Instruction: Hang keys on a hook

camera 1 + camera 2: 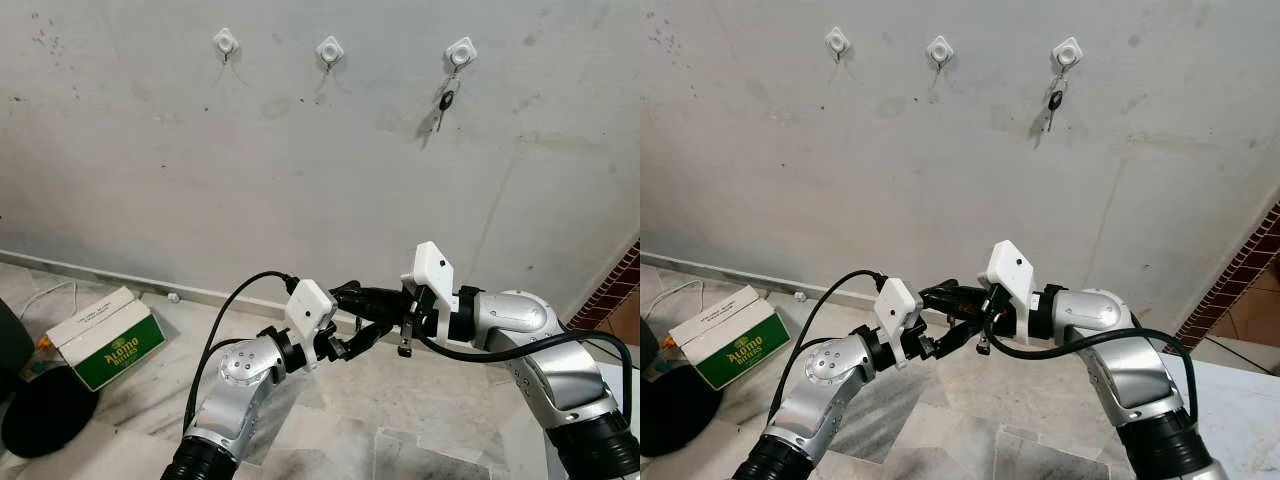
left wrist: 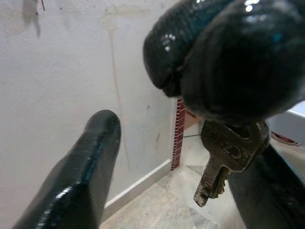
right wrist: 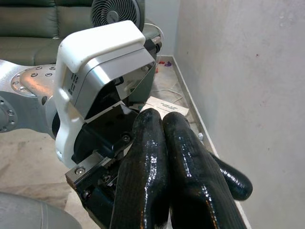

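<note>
Right gripper [image 1: 352,297]: chest height, reaching toward the robot's left. Jaws together, clamped on the head of a key [image 2: 223,161]; the blade hangs free below the fingertips [image 2: 228,52]. In the head view the key shows as a small dark drop under the arm [image 1: 405,345].

Left gripper [image 1: 365,335]: meets the right one tip to tip. Jaws apart, one finger [image 2: 78,176] on each side of the hanging key, holding nothing.

Key, handling (judged): light, stiff metal, smooth and liable to slip or swing; small. Best held flat across the head, leaving the hole or ring free for the hook. Whether it carries a ring cannot be told.

Floor: pale marble tiles. A green and white box [image 1: 105,336] lies near the skirting on the robot's left, a dark round object [image 1: 45,412] just beside it.

Wall: grey, stained plaster. Three white hooks in a row, high up and well apart from the grippers: left hook [image 1: 226,41], middle hook [image 1: 330,48], both bare; right hook [image 1: 460,50] already bears a black key [image 1: 446,99].

Brick edge [image 1: 612,285]: at the far right of the wall.
</note>
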You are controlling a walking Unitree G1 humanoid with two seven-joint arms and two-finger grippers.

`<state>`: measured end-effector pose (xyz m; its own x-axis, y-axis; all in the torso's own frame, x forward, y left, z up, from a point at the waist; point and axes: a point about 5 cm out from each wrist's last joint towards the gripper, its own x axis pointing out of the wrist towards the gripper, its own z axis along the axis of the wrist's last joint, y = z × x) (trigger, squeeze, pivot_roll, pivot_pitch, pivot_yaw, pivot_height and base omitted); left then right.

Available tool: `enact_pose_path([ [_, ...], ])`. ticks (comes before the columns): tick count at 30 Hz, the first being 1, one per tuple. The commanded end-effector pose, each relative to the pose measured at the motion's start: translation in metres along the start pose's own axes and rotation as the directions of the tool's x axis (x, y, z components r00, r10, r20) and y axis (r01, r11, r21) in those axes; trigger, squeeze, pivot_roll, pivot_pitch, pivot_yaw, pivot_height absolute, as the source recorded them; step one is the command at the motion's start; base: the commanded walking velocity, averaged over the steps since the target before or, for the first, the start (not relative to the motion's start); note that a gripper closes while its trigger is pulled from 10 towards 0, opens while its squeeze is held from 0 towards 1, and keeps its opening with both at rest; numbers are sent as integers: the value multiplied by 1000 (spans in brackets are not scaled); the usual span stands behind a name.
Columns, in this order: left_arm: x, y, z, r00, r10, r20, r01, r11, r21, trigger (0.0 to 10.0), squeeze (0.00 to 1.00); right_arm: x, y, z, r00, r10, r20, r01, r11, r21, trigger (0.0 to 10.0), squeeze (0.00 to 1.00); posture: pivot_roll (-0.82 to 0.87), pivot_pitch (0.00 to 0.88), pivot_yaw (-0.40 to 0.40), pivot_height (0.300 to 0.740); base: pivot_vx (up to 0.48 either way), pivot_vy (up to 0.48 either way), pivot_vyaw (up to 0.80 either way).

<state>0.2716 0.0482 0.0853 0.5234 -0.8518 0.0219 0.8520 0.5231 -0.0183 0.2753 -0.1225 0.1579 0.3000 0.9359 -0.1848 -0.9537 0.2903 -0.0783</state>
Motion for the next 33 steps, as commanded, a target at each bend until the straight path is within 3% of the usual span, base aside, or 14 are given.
enact_pose_path([
  [1,0,2,2,1000,-4,-1,4,1000,11,0,0,1,-3,5,1000,-17,7,17,1000,-25,10000,0,-67,0,56,740,0,0,0],
  [33,-2,2,6,1000,-20,15,20,1000,2,0,0,1,-11,6,997,-71,15,72,996,-49,10000,0,-64,0,57,740,0,0,0],
])
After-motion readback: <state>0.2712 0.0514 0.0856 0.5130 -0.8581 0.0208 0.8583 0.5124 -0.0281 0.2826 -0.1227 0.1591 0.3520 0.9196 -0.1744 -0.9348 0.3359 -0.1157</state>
